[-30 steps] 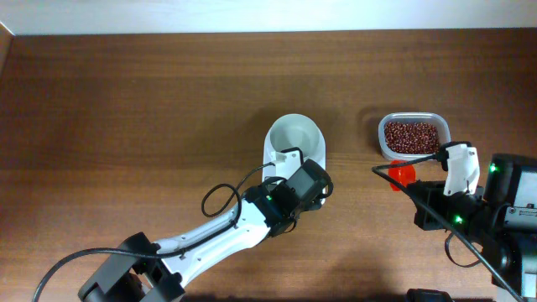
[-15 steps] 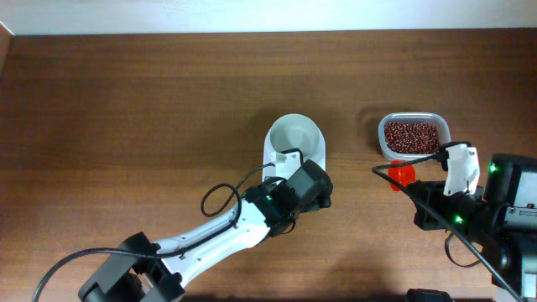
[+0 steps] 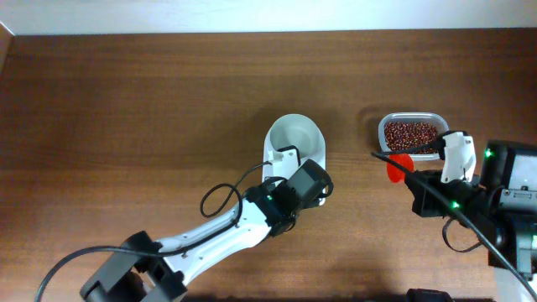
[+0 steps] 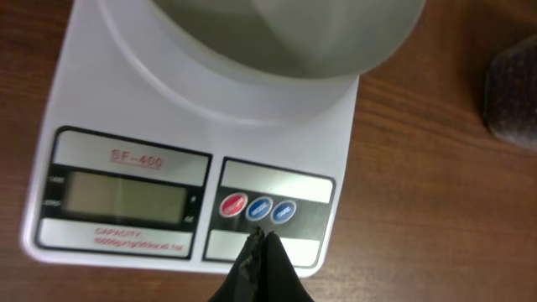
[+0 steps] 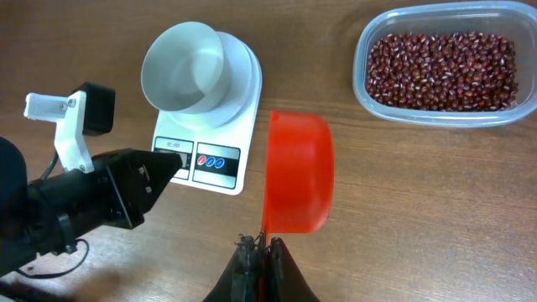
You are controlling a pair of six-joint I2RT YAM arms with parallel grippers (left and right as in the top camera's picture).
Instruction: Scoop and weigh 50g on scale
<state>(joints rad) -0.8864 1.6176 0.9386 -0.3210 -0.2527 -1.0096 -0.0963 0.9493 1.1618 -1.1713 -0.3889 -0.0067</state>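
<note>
The white scale (image 3: 293, 137) stands mid-table with its round bowl (image 5: 183, 68) empty. My left gripper (image 4: 262, 234) is shut, its tips in the air over the scale's front panel just below the coloured buttons (image 4: 259, 208). The display (image 4: 124, 195) is blank. My right gripper (image 5: 262, 243) is shut on the handle of an orange scoop (image 5: 298, 172), which is turned on its side above the table between scale and tub. The beans (image 5: 440, 60) fill a clear tub (image 3: 411, 135) at the right; I cannot see inside the scoop.
The left arm (image 3: 218, 235) reaches in from the lower left, its wrist covering the scale's front in the overhead view. The right arm's body (image 3: 503, 201) sits at the right edge. Bare wooden tabletop (image 3: 126, 109) stretches left and back.
My right gripper has carried the scoop a little up and left, closer to the tub's near corner. The left arm has hardly moved.
</note>
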